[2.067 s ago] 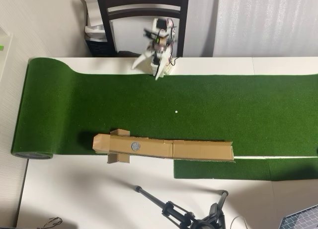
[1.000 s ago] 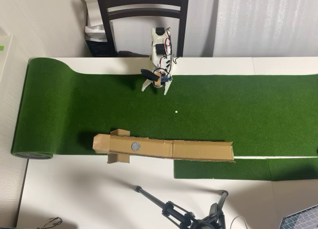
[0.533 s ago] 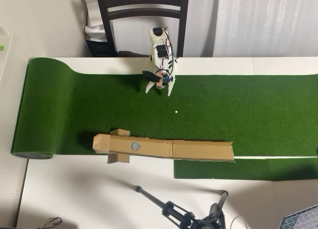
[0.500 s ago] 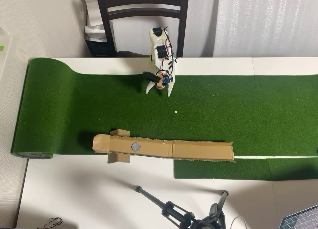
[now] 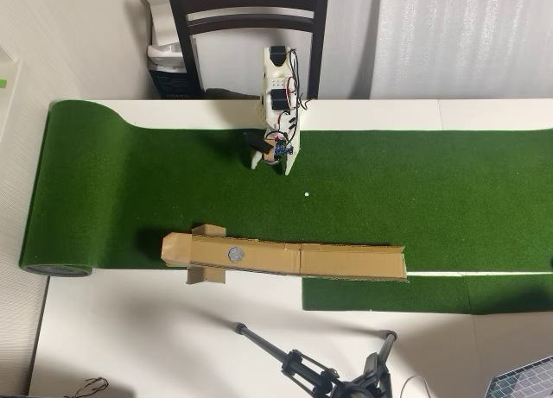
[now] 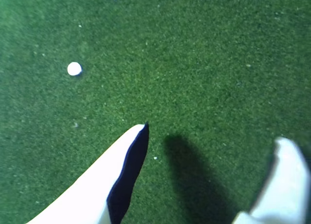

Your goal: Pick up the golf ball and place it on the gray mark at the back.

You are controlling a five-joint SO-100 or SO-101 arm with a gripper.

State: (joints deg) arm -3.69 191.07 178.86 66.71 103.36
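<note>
The golf ball is a tiny white dot on the green turf, just right of and in front of the arm in the overhead view. In the wrist view the ball lies at the upper left, well clear of the fingers. My gripper hangs low over the turf near the arm's base. In the wrist view the gripper is open and empty, with nothing but turf between its white fingers. The gray mark is a round disc on the left part of a brown cardboard strip.
The green turf mat covers a white table, rolled up at its left end. A dark chair stands behind the arm. A black tripod lies at the bottom edge of the overhead view.
</note>
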